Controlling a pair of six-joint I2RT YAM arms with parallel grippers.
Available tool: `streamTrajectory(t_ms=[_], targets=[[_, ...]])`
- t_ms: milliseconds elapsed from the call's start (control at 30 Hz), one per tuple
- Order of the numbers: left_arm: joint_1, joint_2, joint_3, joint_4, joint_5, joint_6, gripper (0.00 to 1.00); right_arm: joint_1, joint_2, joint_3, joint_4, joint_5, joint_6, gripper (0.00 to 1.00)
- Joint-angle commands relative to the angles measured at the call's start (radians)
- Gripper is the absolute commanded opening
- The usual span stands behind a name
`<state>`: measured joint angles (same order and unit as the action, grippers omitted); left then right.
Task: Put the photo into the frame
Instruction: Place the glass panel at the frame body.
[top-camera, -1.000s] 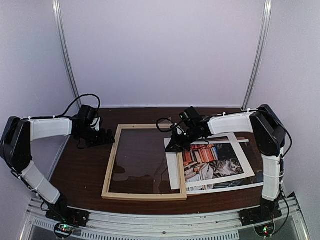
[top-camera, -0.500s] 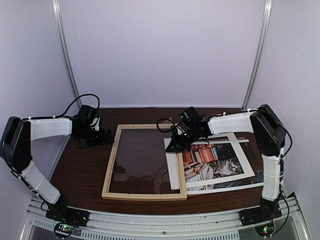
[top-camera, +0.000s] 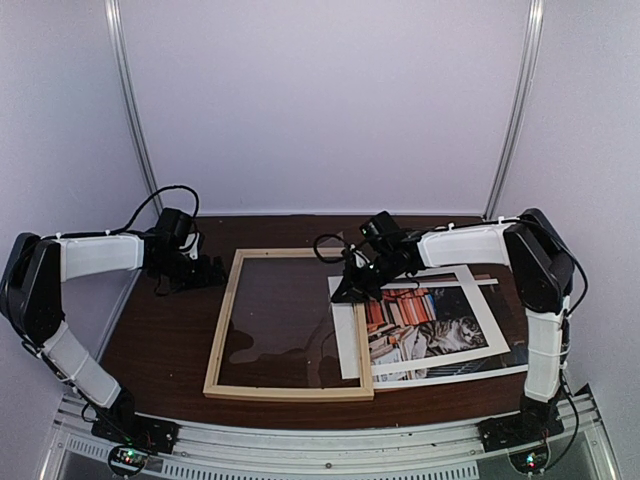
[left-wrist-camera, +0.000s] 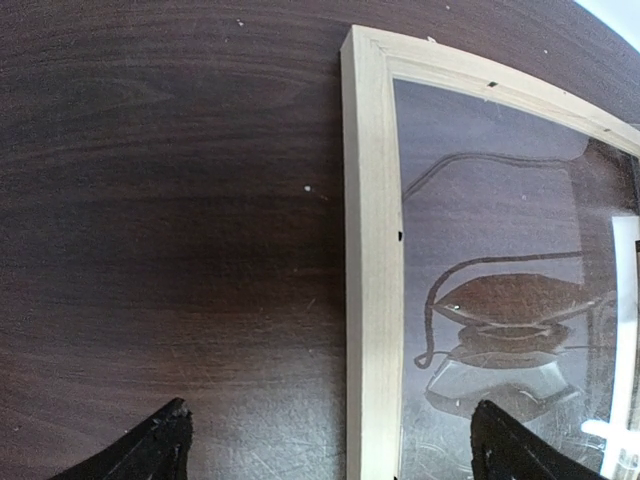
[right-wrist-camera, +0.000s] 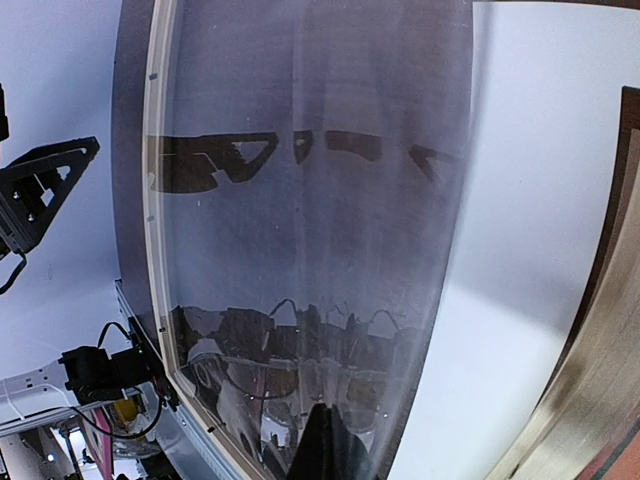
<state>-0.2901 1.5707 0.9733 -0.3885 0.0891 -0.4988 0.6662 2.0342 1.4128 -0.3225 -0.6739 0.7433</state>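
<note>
The frame of pale wood lies flat at the table's centre-left, and a glossy clear pane fills it. The photo of the cat and books lies face up to its right. Its white left border runs under the frame's right strip. My right gripper is shut, with its tips down at the photo's upper-left corner. In the right wrist view the gripper shows as one dark wedge over the pane; any pinch is hidden. My left gripper is open. Its fingers straddle the frame's left strip.
A second pale sheet sticks out from under the photo at the front right. The dark wood table ends at a metal rail in front. Enclosure walls stand close on the left, back and right.
My left gripper has hardly moved, still near the frame's top-left corner. The right gripper, photo and frame have not visibly moved.
</note>
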Motion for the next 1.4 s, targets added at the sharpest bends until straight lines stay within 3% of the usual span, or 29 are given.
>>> streamTrajectory(t_ms=[0,1367], targets=[[-0.007,0.007,0.027,0.016,-0.009,0.008,0.98,-0.003,-0.045,-0.004,0.0,0.022,-0.004,0.0],[-0.007,0.007,0.016,0.02,0.016,0.01,0.98,0.017,-0.033,-0.036,0.061,0.042,0.048,0.01]])
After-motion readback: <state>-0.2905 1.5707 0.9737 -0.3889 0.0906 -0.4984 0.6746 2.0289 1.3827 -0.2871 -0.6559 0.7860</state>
